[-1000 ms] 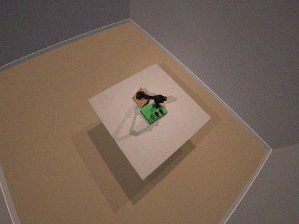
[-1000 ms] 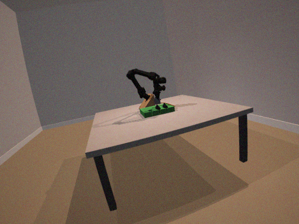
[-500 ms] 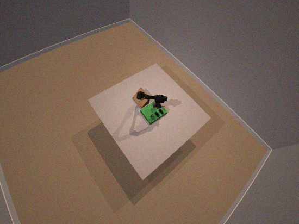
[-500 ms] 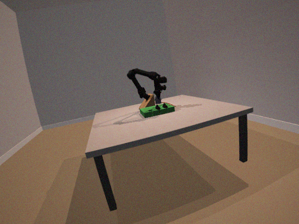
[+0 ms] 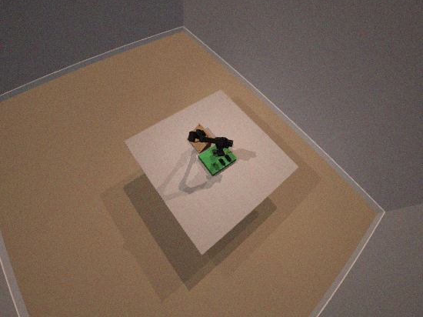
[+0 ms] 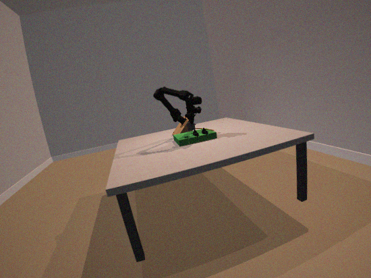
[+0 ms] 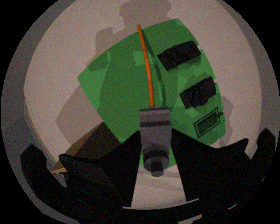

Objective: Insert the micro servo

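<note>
The loose micro servo (image 7: 155, 131) is dark grey, with its round output shaft facing the wrist camera. Its orange cable (image 7: 149, 75) (image 6: 208, 129) runs from the end away from the shaft, out across the deck. My gripper (image 7: 155, 133) (image 5: 220, 153) (image 6: 194, 127) is shut on this servo and holds it over the green deck (image 7: 112, 85) (image 5: 207, 158) (image 6: 199, 140), near the side by the arm's base; its exact height is hard to tell. The marked empty pocket (image 7: 207, 123) is a dark outlined rectangle, right of the held servo in the wrist view. The ears and side notch are not clear.
Two black servos (image 7: 179, 55) (image 7: 198, 93) sit on the deck in a row with the pocket. The arm's wooden base plate (image 5: 199, 148) (image 6: 179, 128) (image 7: 87, 145) stands close beside the deck. Both are on the pale table (image 5: 215, 209) (image 6: 158, 164).
</note>
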Motion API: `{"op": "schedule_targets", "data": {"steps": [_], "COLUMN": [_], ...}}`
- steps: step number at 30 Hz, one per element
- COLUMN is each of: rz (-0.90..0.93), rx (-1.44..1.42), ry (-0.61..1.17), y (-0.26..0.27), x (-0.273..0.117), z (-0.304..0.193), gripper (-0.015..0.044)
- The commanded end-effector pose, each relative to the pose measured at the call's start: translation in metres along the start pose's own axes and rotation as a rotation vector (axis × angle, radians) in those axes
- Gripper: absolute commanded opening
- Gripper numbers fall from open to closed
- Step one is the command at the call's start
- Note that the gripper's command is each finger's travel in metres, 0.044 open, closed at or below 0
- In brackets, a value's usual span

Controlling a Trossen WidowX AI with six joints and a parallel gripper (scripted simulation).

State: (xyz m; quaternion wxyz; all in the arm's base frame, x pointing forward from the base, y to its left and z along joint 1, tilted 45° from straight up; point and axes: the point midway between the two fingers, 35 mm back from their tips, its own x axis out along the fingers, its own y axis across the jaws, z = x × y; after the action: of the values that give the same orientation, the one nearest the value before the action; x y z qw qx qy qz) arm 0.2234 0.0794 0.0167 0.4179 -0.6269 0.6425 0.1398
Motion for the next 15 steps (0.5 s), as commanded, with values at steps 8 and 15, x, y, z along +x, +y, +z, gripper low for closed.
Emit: {"op": "schedule_targets", "data": {"steps": [8, 15], "rz": [-0.011, -0.012], "rx": [-0.004, -0.004], "ry": [-0.005, -0.003], "y": [-0.026, -0.040], "x": [-0.003, -0.003], "z": [-0.049, -0.077], "gripper": [0.0000, 0.0000]}}
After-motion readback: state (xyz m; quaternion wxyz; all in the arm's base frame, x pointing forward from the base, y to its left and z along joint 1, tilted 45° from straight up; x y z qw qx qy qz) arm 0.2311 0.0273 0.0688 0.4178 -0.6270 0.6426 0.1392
